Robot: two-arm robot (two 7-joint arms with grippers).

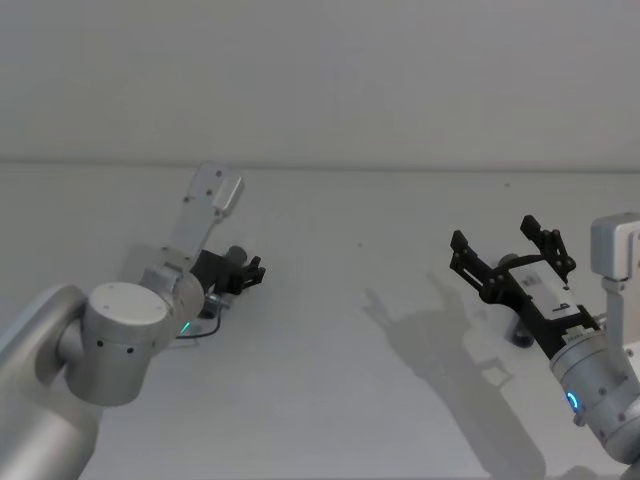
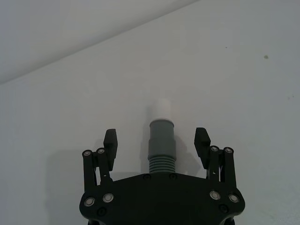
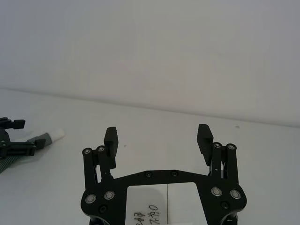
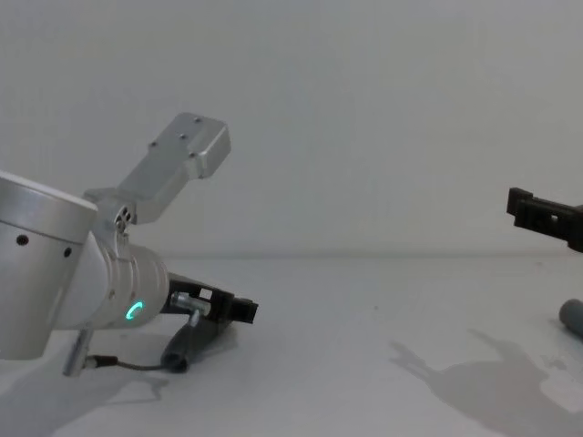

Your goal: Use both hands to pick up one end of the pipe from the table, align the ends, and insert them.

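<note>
The left pincer point(image 2: 156, 137), wide, straddles the white-tipped hose piece point(image 2: 161, 149) on the counter point(image 2: 243, 84), seemingly to grip its cuff; the right pincer point(image 3: 158, 132), also wide, hovers well apart from that hose.

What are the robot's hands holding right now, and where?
Nothing yet. The left gripper, open, straddles the white-tipped pipe piece at its grey cuff; the right gripper is open and empty.

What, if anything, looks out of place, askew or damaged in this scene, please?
Nothing stands out. The white-tipped pipe piece lies intact on the table, straddled by the open left tool, and the open right tool hovers above the table.
</note>
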